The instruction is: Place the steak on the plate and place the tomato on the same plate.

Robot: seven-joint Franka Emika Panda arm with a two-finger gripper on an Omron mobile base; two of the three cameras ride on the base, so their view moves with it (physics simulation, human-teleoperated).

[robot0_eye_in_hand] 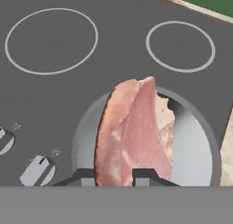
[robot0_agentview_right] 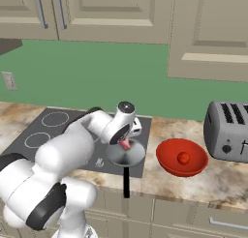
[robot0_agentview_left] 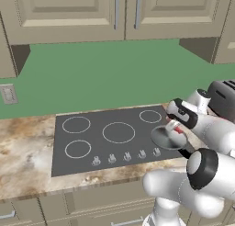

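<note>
steak (robot0_eye_in_hand: 134, 136): pale pink slab with a lighter edge, seen up close in the hand view, standing on edge between the finger tips and hanging over the pan; a small pink-red patch of it is also seen under the hand in both base views.
gripper (robot0_eye_in_hand: 113, 175): jaws drawn in tight on the lower edge of the steak, one dark finger tip at each side of the meat; hand held above the pan at the stove's near right corner.
pan (robot0_eye_in_hand: 195, 150): small, round, grey, set on the dark cooktop at its right front; a black handle is seen reaching out past the counter edge in the right base view.
cooktop (robot0_agentview_left: 105, 133): dark grey slab with white burner rings and a row of knobs along its front edge, let into the marbled counter.
tomato (robot0_agentview_right: 183, 158): small glossy red ball, lying inside the red bowl.
bowl (robot0_agentview_right: 169, 159): deep, all red, on the counter between the cooktop and the toaster, apart from both.
toaster (robot0_agentview_right: 227, 130): grey, at least three slots, on the counter to the right of the bowl.
counter (robot0_agentview_left: 23, 151): beige marbled top, green wall behind, tan cabinets above.
</note>
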